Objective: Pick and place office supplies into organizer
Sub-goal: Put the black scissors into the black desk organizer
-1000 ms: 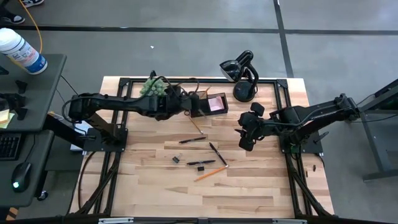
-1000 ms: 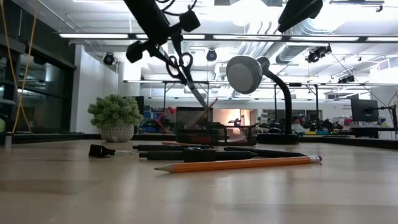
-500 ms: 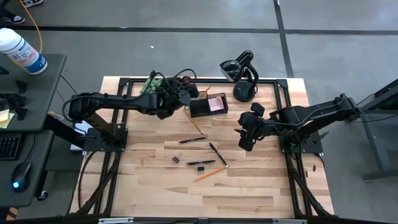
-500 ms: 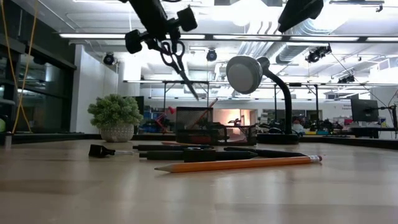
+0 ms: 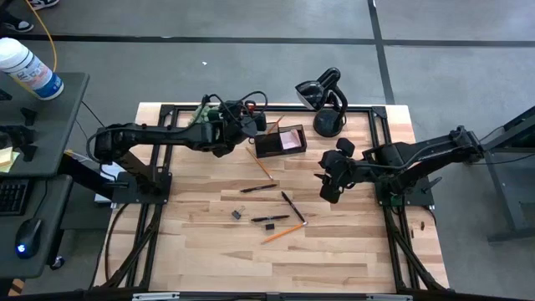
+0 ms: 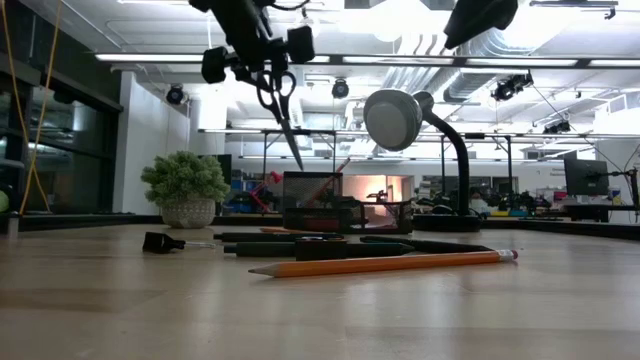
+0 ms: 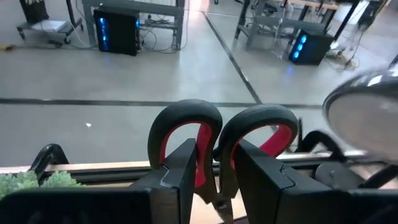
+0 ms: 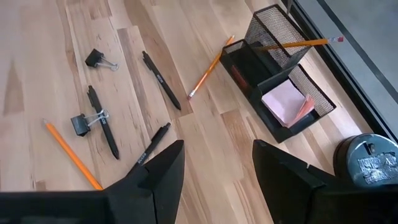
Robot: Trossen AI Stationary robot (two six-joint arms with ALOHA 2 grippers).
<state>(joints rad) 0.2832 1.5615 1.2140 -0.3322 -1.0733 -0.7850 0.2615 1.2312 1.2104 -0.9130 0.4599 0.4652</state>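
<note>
I've swung the scissors (image 6: 277,100) up to hang point-down, left of the organizer (image 5: 280,140), so the blades can drop in. Left hand (image 7: 214,180) clamps the handles; right hand (image 8: 214,168) waits open over the desk (image 5: 334,251).

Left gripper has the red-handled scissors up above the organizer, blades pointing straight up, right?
Not quite. The left gripper does hold the red-handled scissors above the organizer, but the low view shows the blades pointing down toward it, handles up in the jaws.
</note>
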